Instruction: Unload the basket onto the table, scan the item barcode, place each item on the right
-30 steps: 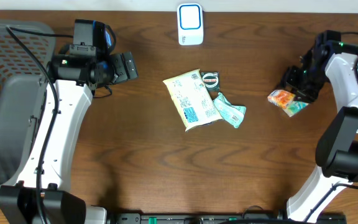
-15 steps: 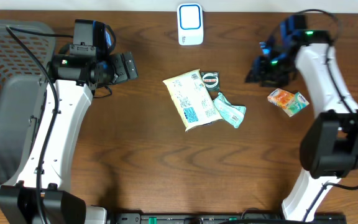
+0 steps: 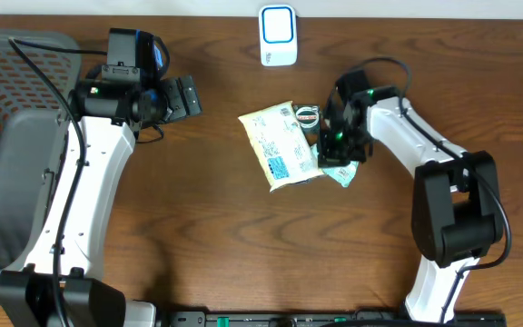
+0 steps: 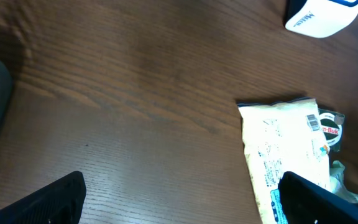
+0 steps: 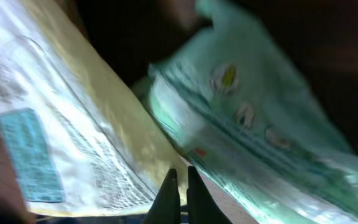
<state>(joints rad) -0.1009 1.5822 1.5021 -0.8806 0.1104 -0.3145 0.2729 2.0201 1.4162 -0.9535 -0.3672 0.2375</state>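
Observation:
Three items lie together mid-table: a pale yellow packet (image 3: 278,145) with a blue label, a small dark square packet, and a green packet (image 3: 345,170). The white and blue scanner (image 3: 278,34) stands at the far edge. My right gripper (image 3: 336,154) hangs low over the seam between the yellow packet (image 5: 55,124) and the green packet (image 5: 247,124). Its fingertips (image 5: 173,186) are pressed together, shut, with nothing between them. My left gripper (image 3: 185,96) is open, well left of the pile. Its fingers (image 4: 42,202) frame bare wood, with the yellow packet (image 4: 278,149) at the right.
A grey mesh basket (image 3: 7,136) fills the left edge of the table. The scanner (image 4: 319,15) shows at the top right of the left wrist view. The right arm's white link (image 3: 416,136) crosses the table's right half.
The right arm swung from the table's right side to the central pile, leaving the orange packet behind, and its jaws closed. The orange packet no longer shows. The left arm has not moved.

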